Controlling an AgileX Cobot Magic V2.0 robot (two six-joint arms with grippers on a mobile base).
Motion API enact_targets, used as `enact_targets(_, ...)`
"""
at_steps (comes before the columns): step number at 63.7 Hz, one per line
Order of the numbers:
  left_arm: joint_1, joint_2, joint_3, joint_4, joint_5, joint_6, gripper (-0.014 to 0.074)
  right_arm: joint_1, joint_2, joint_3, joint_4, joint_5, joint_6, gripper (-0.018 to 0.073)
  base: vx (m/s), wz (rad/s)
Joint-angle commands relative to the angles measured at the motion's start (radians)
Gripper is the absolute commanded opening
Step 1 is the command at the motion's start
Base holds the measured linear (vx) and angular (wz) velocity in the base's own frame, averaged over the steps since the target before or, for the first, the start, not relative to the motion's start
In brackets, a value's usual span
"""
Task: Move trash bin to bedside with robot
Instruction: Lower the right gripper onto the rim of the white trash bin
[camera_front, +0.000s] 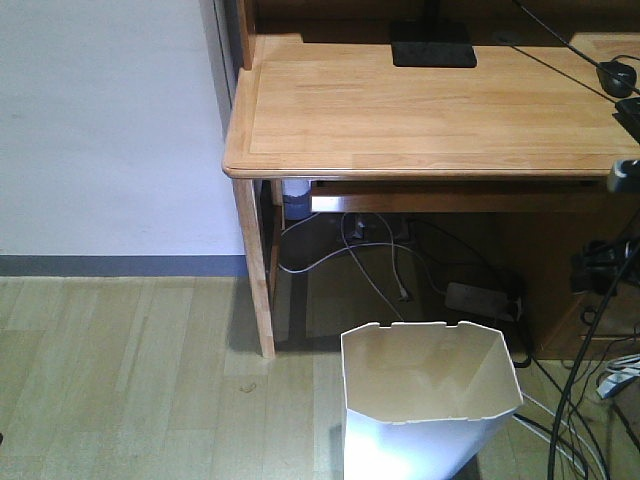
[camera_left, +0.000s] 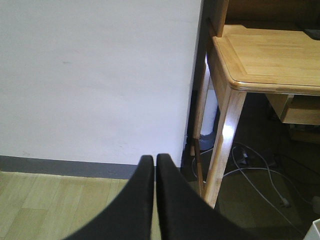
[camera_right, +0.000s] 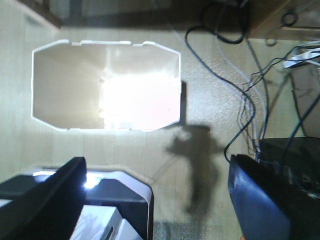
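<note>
Currently the trash bin (camera_front: 400, 445) stands upright on the floor (camera_front: 120, 380), just in front of the surface (camera_front: 400, 110). The left gripper (camera_left: 154, 165) is pressed together. The right gripper (camera_right: 156, 162) is spread wide, farther out from the surface.

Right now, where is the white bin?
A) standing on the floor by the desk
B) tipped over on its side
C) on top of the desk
A: the bin stands upright on the floor in front of the desk, open end up.
</note>
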Motion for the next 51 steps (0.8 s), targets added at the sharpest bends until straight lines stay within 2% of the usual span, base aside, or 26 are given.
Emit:
enact_targets(1,-0.003,-0.014,0.003,-0.002,-0.066,-0.004,-0.0006,-0.027,0.066,-0.027,0.088,-0.076,-0.173,0.0556,0.0,-0.01)
enact_targets(9,-0.003,-0.014,0.003,-0.002,-0.066,-0.004,-0.0006,-0.022,0.179,-0.027,0.093,-0.235,-0.273,0.0556,0.0,-0.01)
enact_targets(17,-0.003,-0.014,0.003,-0.002,-0.066,-0.004,-0.0006,-0.023,0.282,-0.027,0.156,-0.416,-0.27,0.0556,0.0,-0.01)
enact_targets(25,-0.003,-0.014,0.003,-0.002,-0.066,-0.004,-0.0006,-0.024,0.377,-0.027,0.192,-0.516,-0.272,0.0556,0.0,0.0)
enact_targets(51,-0.003,-0.014,0.003,-0.002,-0.066,-0.004,-0.0006,-0.024,0.761,-0.181,0.191,-0.551,-0.277,0.0557,0.0,0.0)
